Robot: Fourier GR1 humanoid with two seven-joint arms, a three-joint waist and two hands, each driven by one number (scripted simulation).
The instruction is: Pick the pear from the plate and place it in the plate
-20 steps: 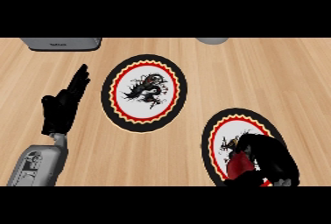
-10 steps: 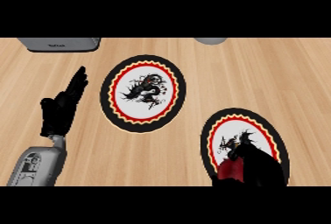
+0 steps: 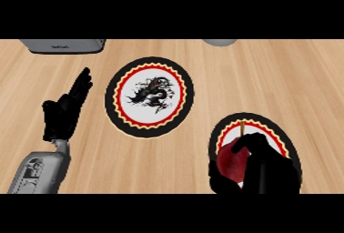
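Red pear (image 3: 232, 163) half hidden by right hand (image 3: 265, 170), fingers curled round it.

Bare counter (image 3: 282, 82) is lying open between the two plates; the left hand (image 3: 64, 113) is standing beside the far plate (image 3: 149, 97), a grey box (image 3: 62, 45) sitting behind.

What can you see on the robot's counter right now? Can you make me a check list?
Surface: wooden counter.
Job's things: red pear held over the near plate at the right; far plate with a dragon picture holds nothing.
Clutter: grey box and grey round thing at the far edge.
Hands: right hand curled round the pear; left hand open, resting at the left.
Cables: nothing seen.
Surroundings: nothing seen.
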